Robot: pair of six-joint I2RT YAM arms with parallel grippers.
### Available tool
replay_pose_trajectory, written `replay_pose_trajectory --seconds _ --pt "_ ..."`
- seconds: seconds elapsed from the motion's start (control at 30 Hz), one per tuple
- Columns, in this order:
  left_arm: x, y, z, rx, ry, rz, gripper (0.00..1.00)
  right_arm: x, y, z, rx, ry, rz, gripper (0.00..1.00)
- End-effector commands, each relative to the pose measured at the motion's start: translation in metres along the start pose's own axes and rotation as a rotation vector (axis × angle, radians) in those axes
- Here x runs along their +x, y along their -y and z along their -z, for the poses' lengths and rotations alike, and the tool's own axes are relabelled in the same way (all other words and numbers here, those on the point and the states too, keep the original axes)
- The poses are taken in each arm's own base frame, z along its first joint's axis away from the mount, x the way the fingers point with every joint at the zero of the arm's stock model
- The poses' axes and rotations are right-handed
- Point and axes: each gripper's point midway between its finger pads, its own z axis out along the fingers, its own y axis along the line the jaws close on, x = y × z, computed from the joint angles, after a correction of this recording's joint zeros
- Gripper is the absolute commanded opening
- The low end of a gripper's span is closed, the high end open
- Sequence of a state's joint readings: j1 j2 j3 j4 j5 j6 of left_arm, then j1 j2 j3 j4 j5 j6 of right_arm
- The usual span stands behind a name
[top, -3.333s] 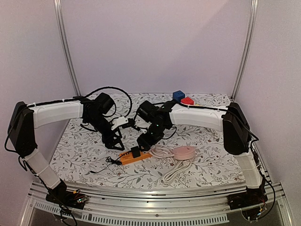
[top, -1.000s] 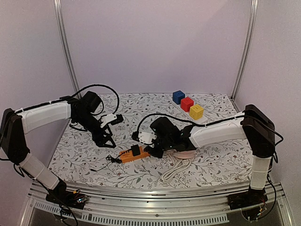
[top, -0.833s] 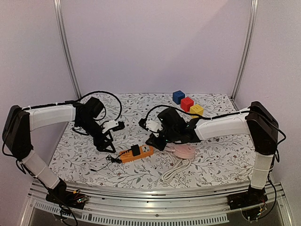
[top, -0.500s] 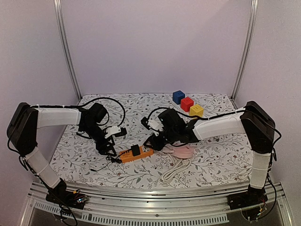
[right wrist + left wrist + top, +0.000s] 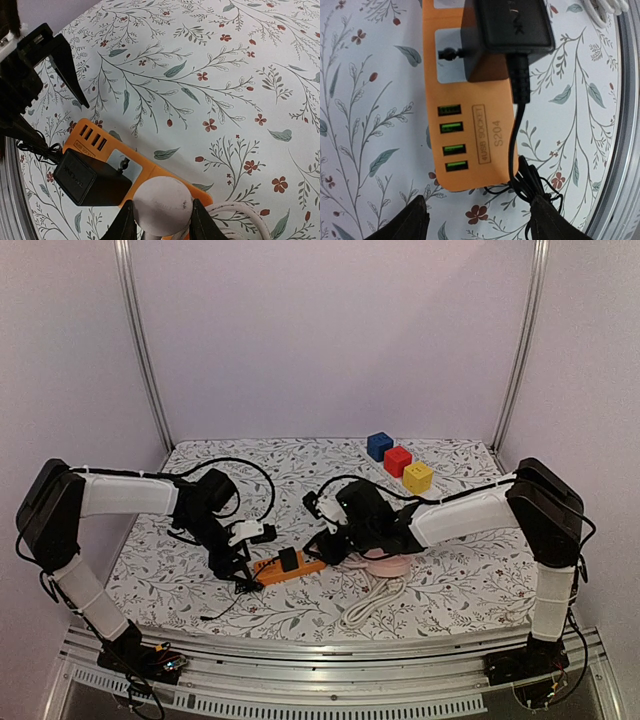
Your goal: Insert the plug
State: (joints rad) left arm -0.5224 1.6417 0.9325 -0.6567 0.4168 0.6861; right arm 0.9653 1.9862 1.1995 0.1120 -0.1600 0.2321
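Observation:
An orange power strip (image 5: 271, 571) lies on the flowered table with a black adapter (image 5: 290, 560) plugged into it. In the left wrist view the strip (image 5: 470, 125) and the adapter (image 5: 506, 25) take up the upper middle of the frame. My left gripper (image 5: 482, 222) is open just past the strip's USB end, with the black cord (image 5: 517, 130) beside one finger. My right gripper (image 5: 162, 220) is shut on a round white plug (image 5: 162, 202) and holds it over the strip's other end (image 5: 150, 167), next to the adapter (image 5: 92, 182). Whether the plug's pins are in the socket is hidden.
A pink round cable reel (image 5: 391, 562) with a coiled white cable (image 5: 365, 605) lies right of the strip. Blue (image 5: 379, 445), red (image 5: 398, 460) and yellow (image 5: 418, 477) cubes stand at the back right. The table's metal front rail (image 5: 627, 125) runs close to the strip.
My left gripper has come down and right to the strip's USB end. My right gripper has closed on the white plug over the strip's other end.

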Motion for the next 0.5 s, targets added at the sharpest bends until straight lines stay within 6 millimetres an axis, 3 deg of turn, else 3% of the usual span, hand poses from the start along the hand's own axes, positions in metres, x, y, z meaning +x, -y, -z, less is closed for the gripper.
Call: replay_pose_trajectory --seconds 0.0,0.3,0.47 --pt "0.000 0.011 -0.005 0.041 0.018 0.004 0.69 0.007 -0.006 0.011 0.057 0.013 -0.033 0.00" --pt "-0.001 0.017 -0.004 0.065 0.032 0.014 0.68 0.020 0.005 0.008 0.138 0.036 -0.070 0.00" --pt "-0.004 0.019 -0.003 0.072 0.043 0.016 0.68 0.007 -0.005 0.024 0.186 0.084 -0.051 0.00"
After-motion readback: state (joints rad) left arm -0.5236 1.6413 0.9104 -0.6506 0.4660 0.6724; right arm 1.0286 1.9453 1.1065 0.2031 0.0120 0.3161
